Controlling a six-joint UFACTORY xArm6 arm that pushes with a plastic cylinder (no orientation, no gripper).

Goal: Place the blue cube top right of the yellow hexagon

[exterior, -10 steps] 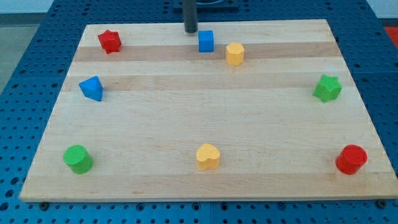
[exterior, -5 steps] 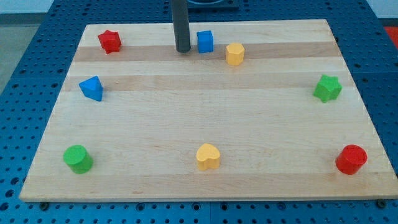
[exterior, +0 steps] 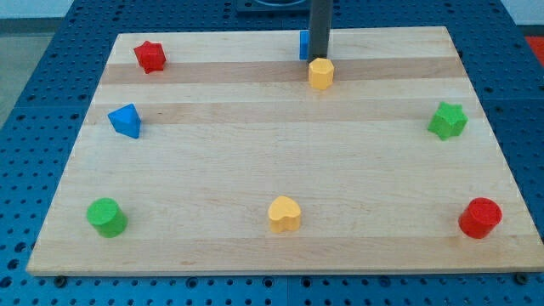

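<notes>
The blue cube [exterior: 303, 44] sits near the board's top edge, mostly hidden behind my dark rod; only its left strip shows. The yellow hexagon [exterior: 320, 74] stands just below the rod. My tip [exterior: 320, 56] is right above the hexagon's top edge and against the cube's right side. The cube lies up and slightly left of the hexagon.
On the wooden board [exterior: 272, 153]: a red star [exterior: 150, 56] at top left, a blue triangular block [exterior: 125, 121] at left, a green cylinder [exterior: 106, 217] at bottom left, a yellow heart [exterior: 285, 214] at bottom centre, a green star [exterior: 447, 121] at right, a red cylinder [exterior: 480, 218] at bottom right.
My rod swept from the cube's left to its right side. The blue cube moved right and toward the top edge. The yellow hexagon stayed put.
</notes>
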